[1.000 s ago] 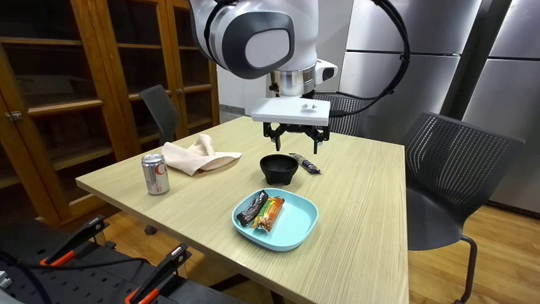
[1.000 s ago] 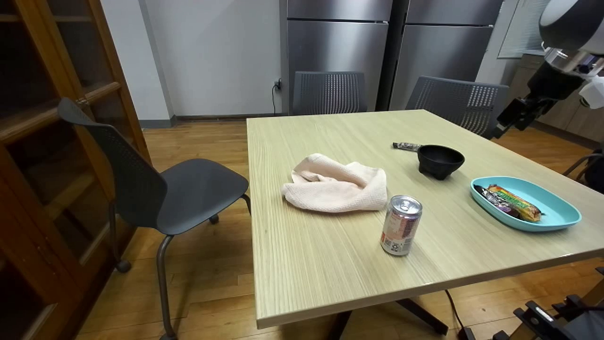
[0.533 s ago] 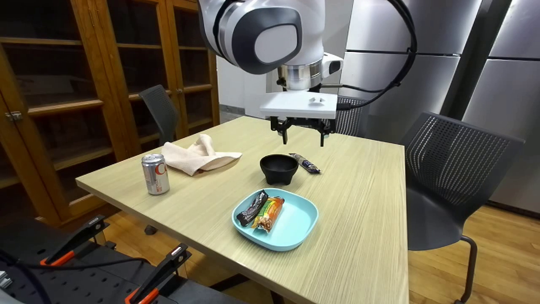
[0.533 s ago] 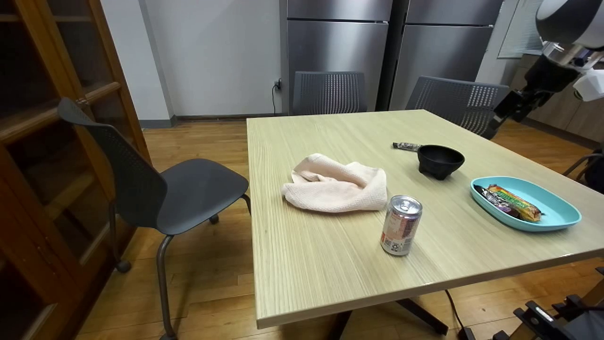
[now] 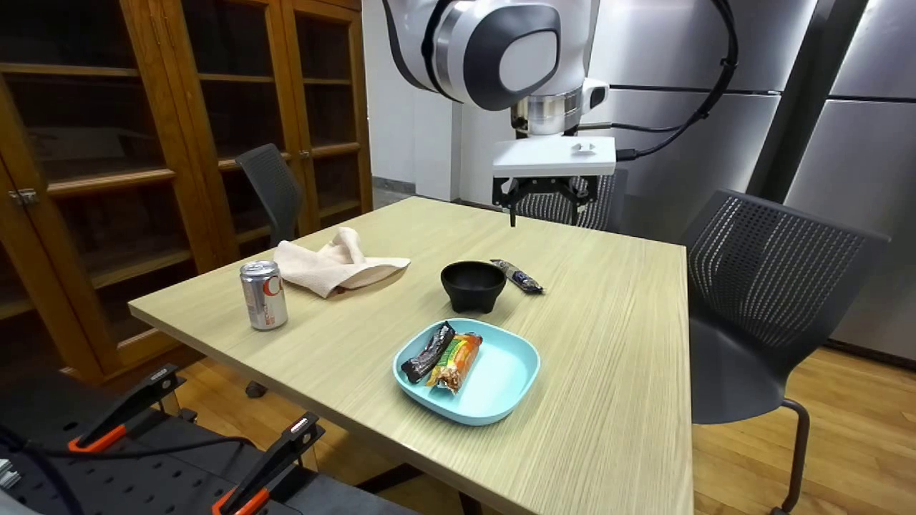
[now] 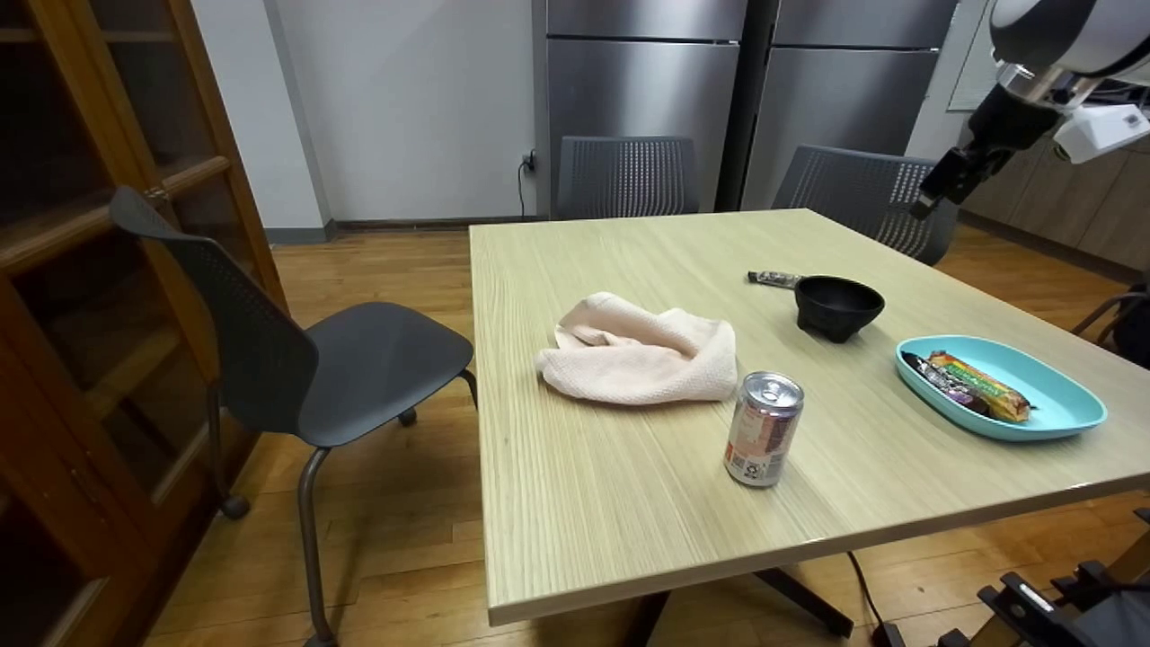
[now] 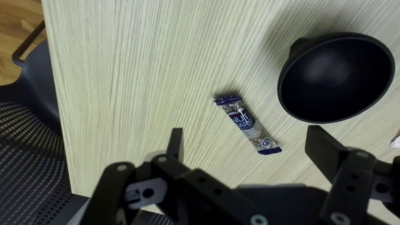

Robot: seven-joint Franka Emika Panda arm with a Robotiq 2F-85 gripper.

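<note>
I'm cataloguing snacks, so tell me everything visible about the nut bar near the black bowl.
The nut bar is slim, in a glossy, seemingly plastic wrapper with dark ends and a label reading NUT BARS. It looks unopened and lies flat, label up, on the table beside the black bowl, touching nothing else.
</note>
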